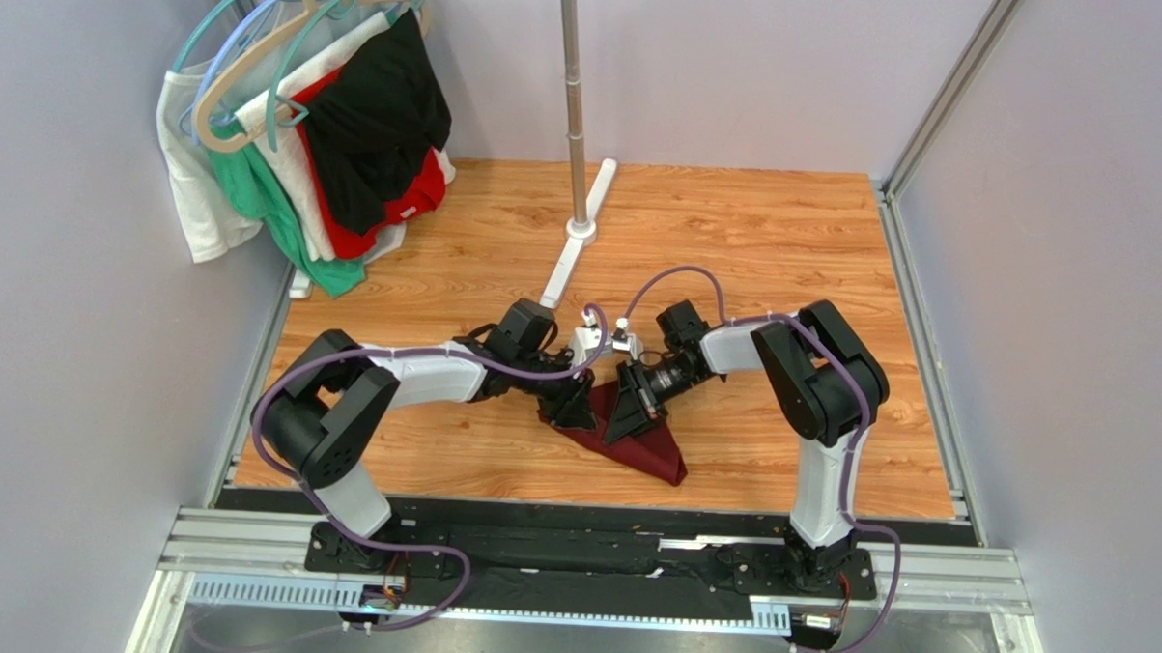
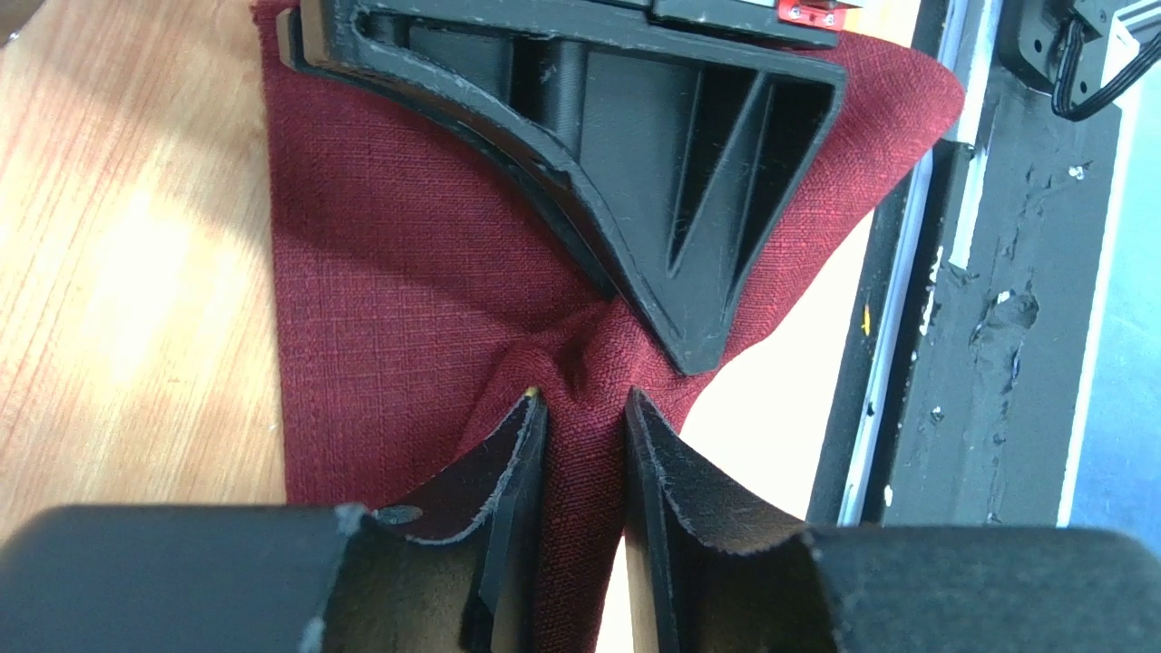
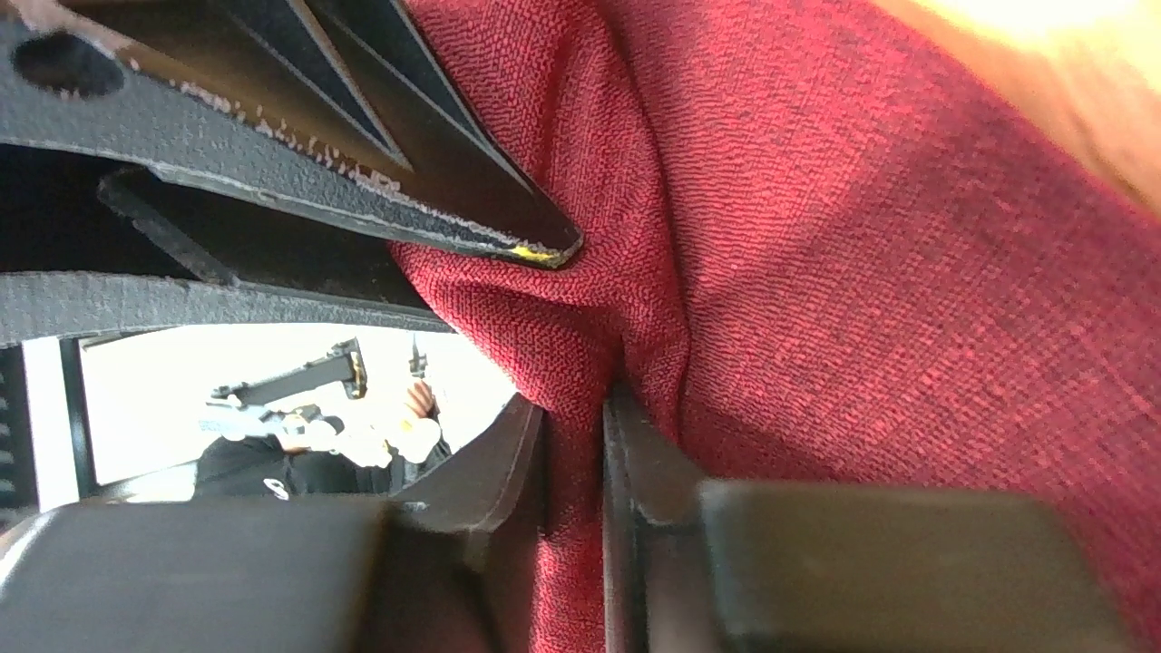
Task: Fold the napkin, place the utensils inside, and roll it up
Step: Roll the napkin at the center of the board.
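Observation:
The dark maroon napkin (image 1: 652, 448) lies bunched into a small folded wedge on the wooden table, near the front middle. Both grippers meet nose to nose at its back edge. My left gripper (image 1: 570, 403) is shut on a raised ridge of the napkin (image 2: 395, 272), and the cloth fills the gap of the left gripper (image 2: 586, 408). My right gripper (image 1: 631, 401) pinches a fold of the napkin (image 3: 886, 272) in the narrow slot of the right gripper (image 3: 575, 408). The utensils are hidden in every view.
Garments on hangers (image 1: 318, 129) hang at the back left. A metal pole (image 1: 571, 65) rises from a white base (image 1: 584, 218) at the back middle. Grey walls close both sides, and a black-and-aluminium rail (image 1: 593, 559) runs along the front edge.

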Controlling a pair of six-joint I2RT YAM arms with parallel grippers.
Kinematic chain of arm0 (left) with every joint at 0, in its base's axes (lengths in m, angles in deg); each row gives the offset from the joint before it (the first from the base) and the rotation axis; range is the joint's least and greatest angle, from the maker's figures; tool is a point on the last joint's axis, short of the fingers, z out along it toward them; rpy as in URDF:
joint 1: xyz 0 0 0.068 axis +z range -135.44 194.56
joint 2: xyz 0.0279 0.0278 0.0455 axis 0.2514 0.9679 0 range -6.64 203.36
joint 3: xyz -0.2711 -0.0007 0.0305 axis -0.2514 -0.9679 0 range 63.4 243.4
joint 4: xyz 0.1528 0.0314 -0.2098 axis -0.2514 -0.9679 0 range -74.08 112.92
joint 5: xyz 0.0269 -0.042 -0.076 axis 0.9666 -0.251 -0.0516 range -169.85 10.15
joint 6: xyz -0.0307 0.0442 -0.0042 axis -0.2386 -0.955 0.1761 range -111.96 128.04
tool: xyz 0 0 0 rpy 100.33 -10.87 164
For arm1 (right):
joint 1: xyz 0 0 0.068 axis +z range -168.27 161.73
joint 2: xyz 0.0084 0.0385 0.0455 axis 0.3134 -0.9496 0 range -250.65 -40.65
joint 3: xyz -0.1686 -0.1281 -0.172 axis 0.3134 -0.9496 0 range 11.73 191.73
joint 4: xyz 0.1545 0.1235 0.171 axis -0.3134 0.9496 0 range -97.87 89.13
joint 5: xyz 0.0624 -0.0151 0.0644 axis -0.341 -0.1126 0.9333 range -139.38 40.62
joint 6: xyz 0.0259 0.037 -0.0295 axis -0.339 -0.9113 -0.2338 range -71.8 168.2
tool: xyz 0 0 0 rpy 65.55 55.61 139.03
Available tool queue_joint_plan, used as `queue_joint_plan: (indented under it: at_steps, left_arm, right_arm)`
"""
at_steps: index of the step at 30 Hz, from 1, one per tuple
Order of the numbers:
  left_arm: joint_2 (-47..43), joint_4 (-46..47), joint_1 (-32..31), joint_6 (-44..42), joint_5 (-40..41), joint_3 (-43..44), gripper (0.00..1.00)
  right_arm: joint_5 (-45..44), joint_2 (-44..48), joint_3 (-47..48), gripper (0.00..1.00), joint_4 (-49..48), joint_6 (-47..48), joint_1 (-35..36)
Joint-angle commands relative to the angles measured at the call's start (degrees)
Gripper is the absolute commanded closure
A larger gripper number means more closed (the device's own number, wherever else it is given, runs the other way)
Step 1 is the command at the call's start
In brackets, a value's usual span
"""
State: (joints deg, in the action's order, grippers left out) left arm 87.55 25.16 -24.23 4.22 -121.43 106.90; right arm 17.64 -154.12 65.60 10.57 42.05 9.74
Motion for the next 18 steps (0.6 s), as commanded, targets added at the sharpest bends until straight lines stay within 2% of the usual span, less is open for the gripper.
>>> queue_joint_plan:
  at_steps: [1, 2, 7, 13, 18]
  left_arm:
    - [2.2, -3.5, -0.4, -1.4, 1.1, 1.8, 0.7]
    - [2.7, -3.9, -0.3, -1.4, 1.1, 2.0, 0.7]
    - [3.6, -4.9, -0.4, -1.9, 0.9, 3.1, 0.72]
    - [4.8, -5.3, -0.4, -2.0, 0.9, 4.0, 0.72]
    - [5.8, -6.2, -0.3, -1.6, 0.4, 5.0, 0.71]
  right_arm:
    - [-2.6, 2.5, 0.9, 0.65, -0.2, 0.5, -0.4]
    - [-3.6, 4.3, 0.6, 0.5, -0.2, 0.0, -0.5]
    - [-9.5, 11.4, -0.3, 0.33, 0.8, -2.6, -1.9]
    - [-23.8, 23.7, -4.4, 0.29, 4.4, -8.2, -7.9]
    - [-40.9, 37.0, -9.4, 0.29, 8.4, -12.9, -10.1]
